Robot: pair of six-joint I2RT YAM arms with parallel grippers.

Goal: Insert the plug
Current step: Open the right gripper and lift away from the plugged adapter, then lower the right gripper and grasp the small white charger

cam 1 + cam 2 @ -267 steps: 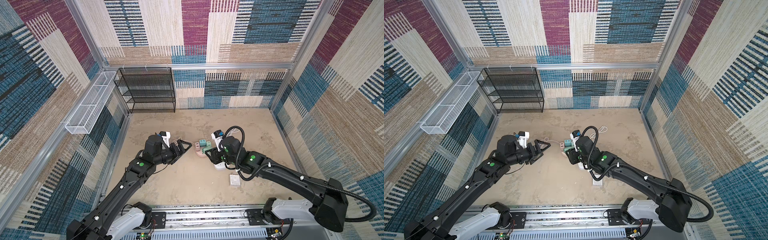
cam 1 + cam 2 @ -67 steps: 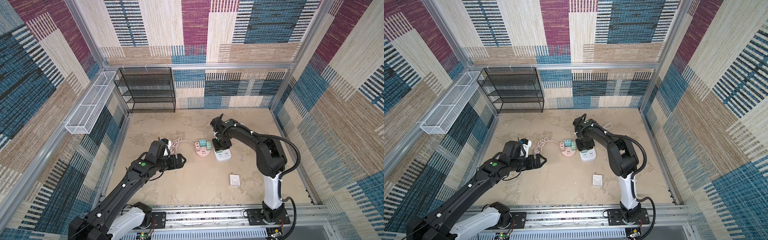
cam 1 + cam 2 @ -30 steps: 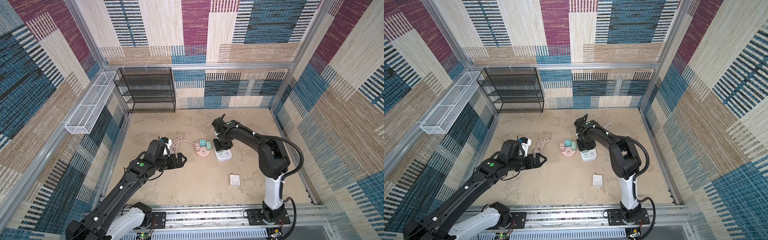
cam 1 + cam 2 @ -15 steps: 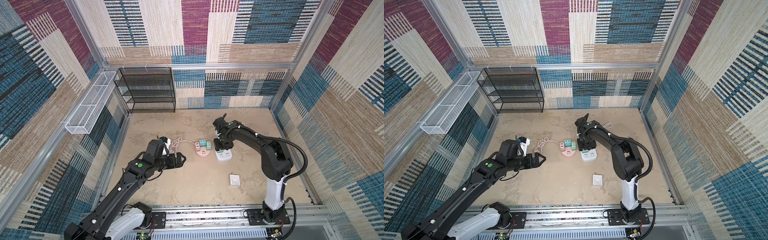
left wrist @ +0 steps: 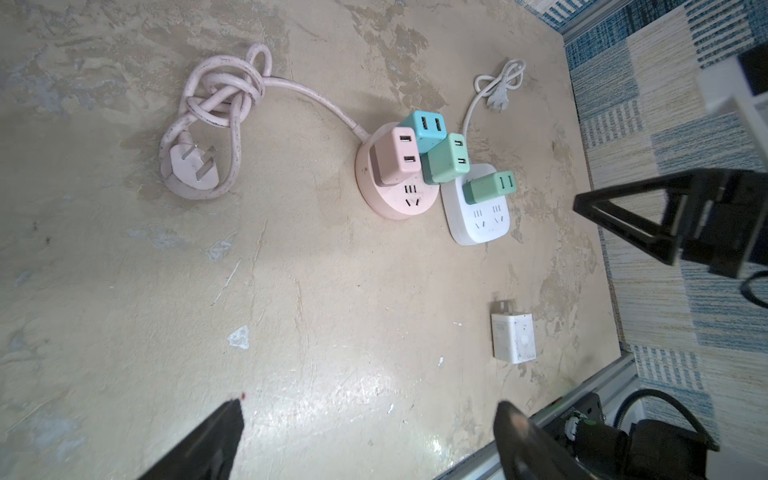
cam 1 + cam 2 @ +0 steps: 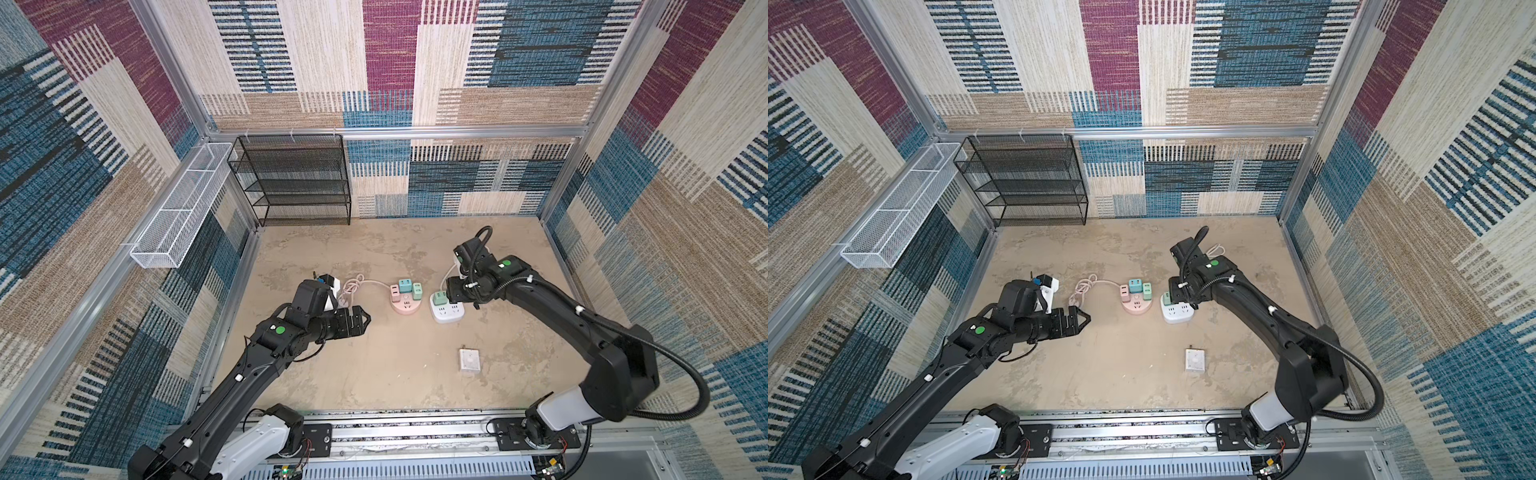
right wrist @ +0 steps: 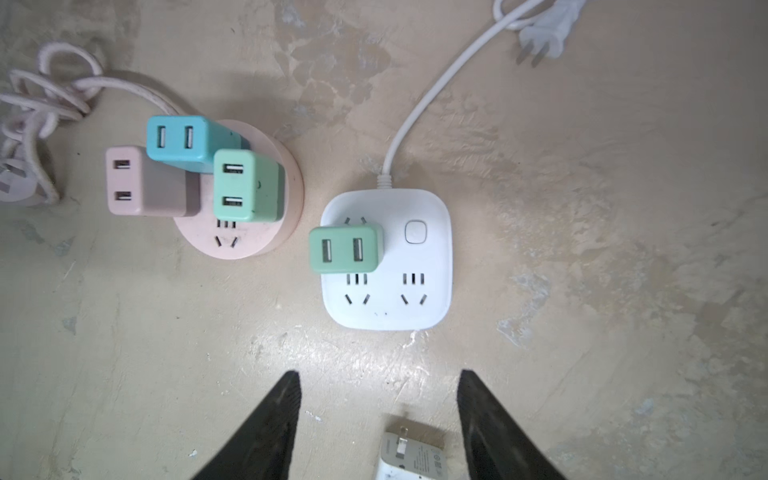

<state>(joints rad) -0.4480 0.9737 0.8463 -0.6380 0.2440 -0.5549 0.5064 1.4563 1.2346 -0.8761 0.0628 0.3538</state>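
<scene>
2 open, empty hands: right hand (image 7: 378, 374) hovers near the plug (image 7: 345, 249), seemingly seated in the white strip (image 7: 415, 299); left hand (image 5: 370, 403) waits aside.

Two power strips (image 7: 432, 307), five USB chargers (image 7: 347, 249): four plugged in, one white charger (image 7: 411, 457) loose near the right pincer (image 7: 378, 372). Two cords (image 7: 415, 112). One rack (image 6: 291, 183), one basket (image 6: 178, 216).

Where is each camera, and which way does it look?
Both top views: high above the front rail, looking down at the floor; left arm with left hand and right arm with right hand show.
Left wrist: on the left arm, looking slantwise across the pink socket; its open fingers show.
Right wrist: on the right arm, looking straight down at the white power strip; its open fingers show.
Shared: both wrist views show the green charger plugged into that strip.
</scene>
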